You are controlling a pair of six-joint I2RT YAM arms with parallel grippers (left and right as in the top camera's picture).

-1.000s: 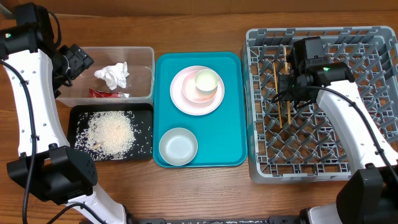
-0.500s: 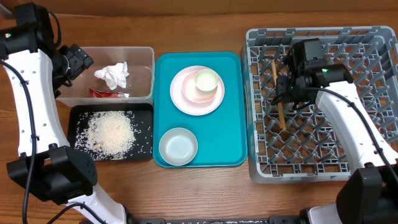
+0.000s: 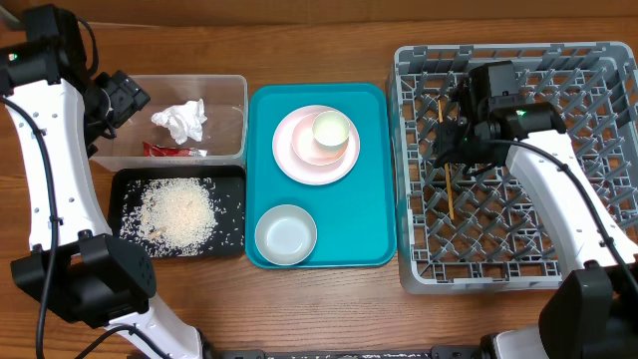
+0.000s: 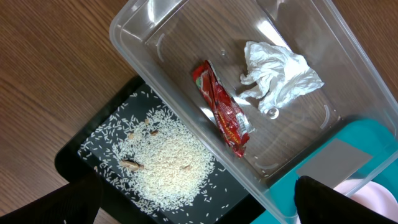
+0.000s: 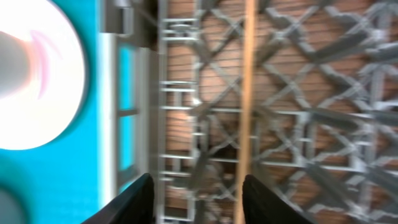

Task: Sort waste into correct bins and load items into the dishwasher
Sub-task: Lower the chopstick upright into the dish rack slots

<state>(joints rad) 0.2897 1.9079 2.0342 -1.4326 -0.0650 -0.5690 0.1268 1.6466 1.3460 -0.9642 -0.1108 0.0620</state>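
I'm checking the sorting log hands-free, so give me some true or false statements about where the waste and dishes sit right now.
The crumpled tissue lies in the clear tub. True.
The red wrapper lies in the black tray. False: it is in the clear tub.
The rice is in the black tray. True.
The small cup stands in the dish rack. False: it sits on the plates on the teal tray.
A chopstick lies in the dish rack. True.

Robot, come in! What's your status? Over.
Left gripper open, empty, beside clear tub. Right gripper open above dish rack, chopstick in it. Plates, cup, bowl on teal tray.
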